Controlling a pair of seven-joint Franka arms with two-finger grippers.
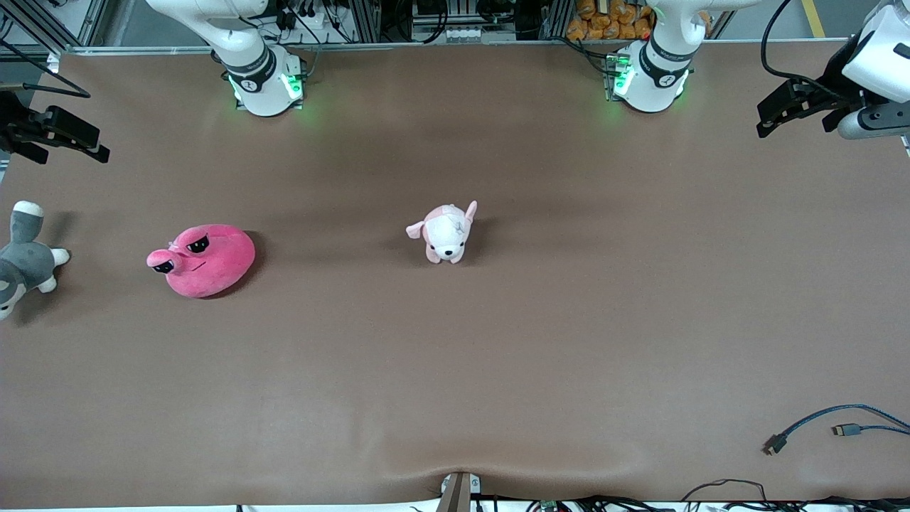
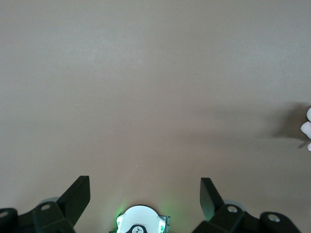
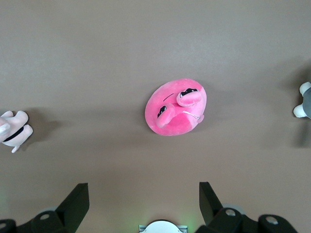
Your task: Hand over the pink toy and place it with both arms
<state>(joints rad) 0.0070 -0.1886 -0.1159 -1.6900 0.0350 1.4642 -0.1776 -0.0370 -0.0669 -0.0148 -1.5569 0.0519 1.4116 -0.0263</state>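
Note:
The pink toy [image 1: 202,259] is a round hot-pink plush with half-lidded eyes. It lies on the brown table toward the right arm's end and also shows in the right wrist view [image 3: 176,108]. My right gripper [image 1: 75,146] hangs open and empty in the air over that end's table edge; its wrist view shows the jaws wide apart [image 3: 144,189] over the table. My left gripper [image 1: 793,121] is open and empty in the air over the left arm's end of the table, jaws wide apart [image 2: 145,187]. Neither gripper touches the toy.
A pale pink-and-white puppy plush [image 1: 446,233] stands mid-table, beside the pink toy. A grey-and-white plush animal [image 1: 25,259] lies at the right arm's end edge. Loose cables [image 1: 839,429] lie near the front camera at the left arm's end.

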